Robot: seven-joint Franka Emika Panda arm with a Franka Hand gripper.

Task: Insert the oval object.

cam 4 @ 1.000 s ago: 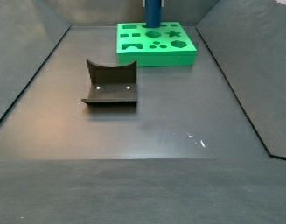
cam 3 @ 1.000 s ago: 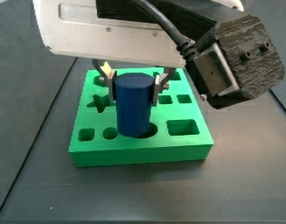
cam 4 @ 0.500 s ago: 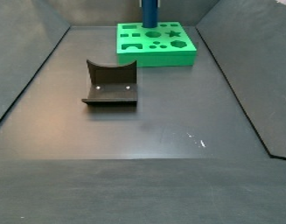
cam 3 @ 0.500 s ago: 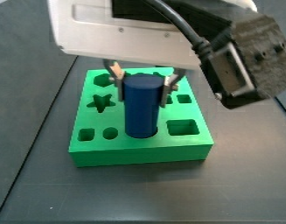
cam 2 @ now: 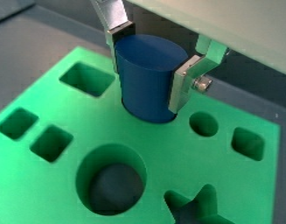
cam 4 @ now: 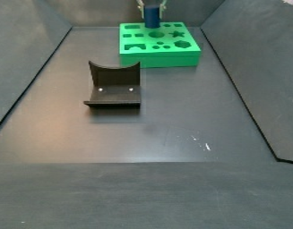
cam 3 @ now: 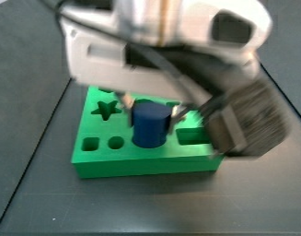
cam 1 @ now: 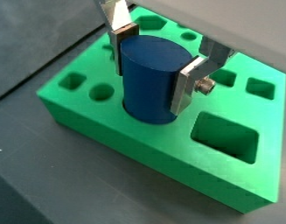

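the large green block (cam 1: 169, 166) with its many shaped cut-outs sits on the dark floor (cam 4: 160, 152) at the far end of the work area, as a side view shows it (cam 4: 160, 45). near one edge of it stands the tall, smooth, dark blue oval peg (cam 1: 151, 79), upright, with its lower end already down inside a cut-out of the block in both wrist views (cam 2: 148, 77). we judge the insertion to be nearly done, though how deep the peg sits cannot be read. the two-finger gripper (cam 1: 159, 63) is directly over the block, its flat silver fingers (cam 1: 190, 83) pressed against opposite sides of the peg near the top, so it is clamped on the peg. to finish well, we would keep the peg vertical, press straight down until it bottoms out, then part the fingers only slightly and rise straight up, so that neither plate drags the peg sideways. around the peg we see a rectangular cut-out (cam 1: 229, 140), a large round hole (cam 2: 110, 179) and a star cut-out (cam 3: 106, 109); none blocks the fingers. the dark l-shaped fixture (cam 4: 113, 87) on its base plate stands well apart from the block, out of the way. a side view (cam 3: 146, 124) is blurred, so we read no fine detail from it.
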